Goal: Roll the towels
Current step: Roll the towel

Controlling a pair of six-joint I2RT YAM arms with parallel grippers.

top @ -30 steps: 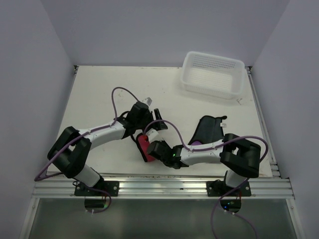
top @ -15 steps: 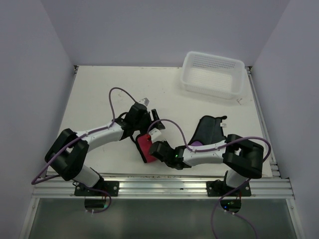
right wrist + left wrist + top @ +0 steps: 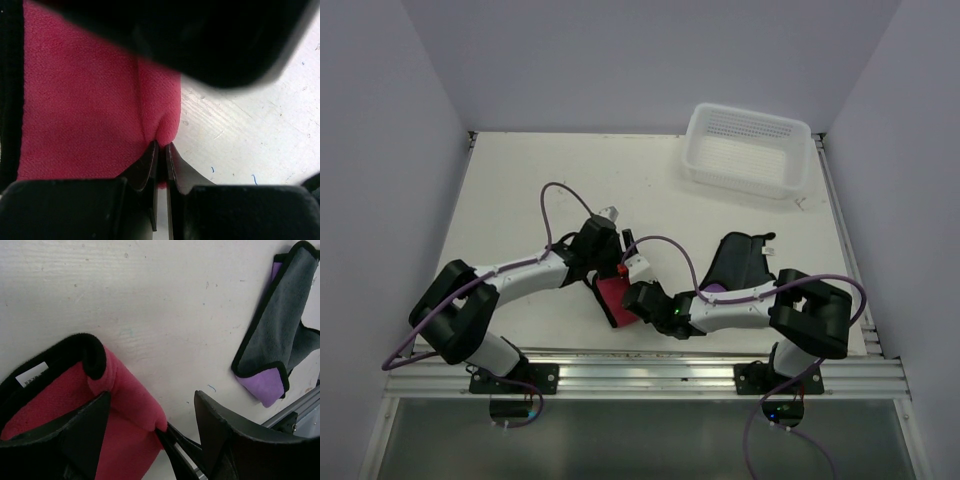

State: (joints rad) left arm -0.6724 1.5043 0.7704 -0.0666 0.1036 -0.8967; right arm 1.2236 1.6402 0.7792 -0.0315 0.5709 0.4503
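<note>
The pink-red towel (image 3: 613,300) with its black border lies partly rolled near the table's front edge. My right gripper (image 3: 161,148) is shut on the towel's folded pink edge (image 3: 159,112), pinching it between both fingers (image 3: 186,452). My left gripper (image 3: 150,399) is open and straddles that same rolled edge (image 3: 125,390) from above, one finger on the pink cloth and the other over bare table. The second towel (image 3: 735,262), dark grey-black with a purple side (image 3: 267,385), lies folded to the right, apart from both grippers.
A white perforated basket (image 3: 745,150) stands at the back right of the table (image 3: 520,190). The metal rail (image 3: 640,375) runs along the near edge, just in front of the pink towel. The left arm's purple cable (image 3: 560,195) loops above the table.
My left gripper has moved toward the near edge and down over the pink towel's rolled edge. The right gripper keeps its pinch in nearly the same place.
</note>
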